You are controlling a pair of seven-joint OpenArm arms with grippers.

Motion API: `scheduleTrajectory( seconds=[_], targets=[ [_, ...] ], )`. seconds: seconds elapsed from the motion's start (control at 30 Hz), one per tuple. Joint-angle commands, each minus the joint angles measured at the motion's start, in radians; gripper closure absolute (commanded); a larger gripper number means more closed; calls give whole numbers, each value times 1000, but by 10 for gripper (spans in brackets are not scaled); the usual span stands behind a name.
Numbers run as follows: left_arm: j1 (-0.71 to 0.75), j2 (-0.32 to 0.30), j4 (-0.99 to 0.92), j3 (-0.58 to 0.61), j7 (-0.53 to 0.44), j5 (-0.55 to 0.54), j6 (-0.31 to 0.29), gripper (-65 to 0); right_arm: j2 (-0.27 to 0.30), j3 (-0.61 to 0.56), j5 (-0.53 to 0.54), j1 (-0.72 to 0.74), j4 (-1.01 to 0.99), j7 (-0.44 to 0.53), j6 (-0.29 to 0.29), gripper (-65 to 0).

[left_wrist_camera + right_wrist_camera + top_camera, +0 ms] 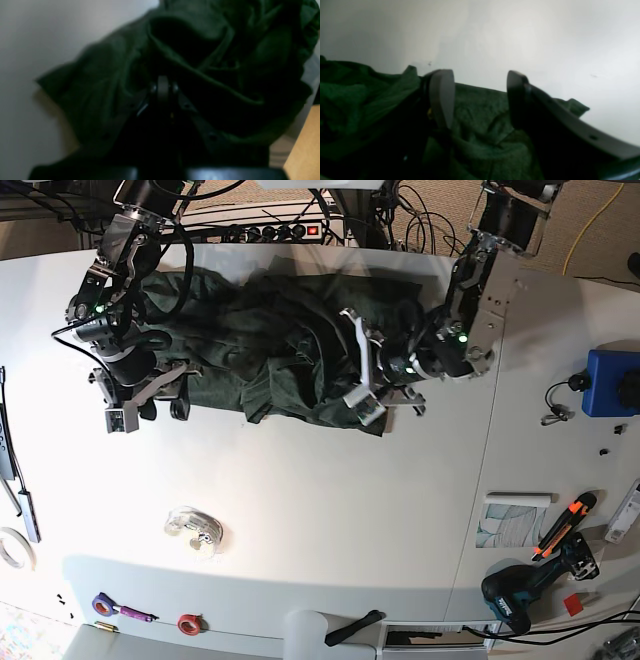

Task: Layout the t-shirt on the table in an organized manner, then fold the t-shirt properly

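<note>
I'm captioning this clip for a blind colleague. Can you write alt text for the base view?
Seen from above, a crumpled dark green t-shirt lies bunched at the far side of a white table. The left gripper is shut on its right end, and the right gripper stands open at its left edge. Tools and tape rolls lie around the table's edges.

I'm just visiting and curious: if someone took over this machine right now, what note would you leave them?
Left gripper: shut, apparently pinching a fold of the t-shirt.
Right gripper: open, poised over the shirt's edge, holding nothing.
T-shirt: crumpled in a long heap at the far side of the table, between the two arms.
Done: nothing visibly finished.
Left: spread it flat, then fold it.
</note>
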Motion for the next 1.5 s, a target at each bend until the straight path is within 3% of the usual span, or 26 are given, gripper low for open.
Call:
scheduleTrajectory(
  seconds=[0.0, 0.27, 0.5, 0.63, 0.7, 0.83, 0.97, 1.17, 1.3, 1.43, 1.47],
  targets=[
    [-23, 22, 9, 28, -42, -14, -7, 0, 9, 2, 9, 12, 17, 27, -1, -330],
    [-70, 153, -10, 242, -50, 36, 29, 0, 9, 2, 9, 11, 17, 28, -1, -330],
    [-148, 193, 2, 229, -43, -50, 29, -4, 13, 23, 9, 15, 17, 62, -22, -330],
    [-158, 193, 10, 130, -10, -55, 29, -273, 12, 169, 10, 71, 17, 76, -51, -330],
    [-157, 193, 10, 66, -2, -55, 30, -335, 21, 259, 31, 113, 17, 47, -50, -331],
    [-158, 192, 10, -52, 0, -102, 21, -337, 109, 370, 124, 135, 16, 5, -49, -337],
    [-158, 192, 10, -131, 35, -189, -26, -337, 202, 428, 187, 133, -21, -48, -49, -397],
    [-157, 189, 10, -139, 50, -211, -31, -337, 307, 439, 414, 137, -319, -119, -31, -397],
    [-158, 189, 10, -139, 50, -211, -31, -337, 342, 440, 525, 142, -501, -238, -29, -397],
    [-158, 190, 10, -139, 49, -211, -31, -337, 344, 440, 646, 141, -601, -447, 47, -397],
    [-158, 189, 10, -139, 49, -211, -31, -337, 344, 439, 696, 137, -616, -447, 60, -397]
  ],
)
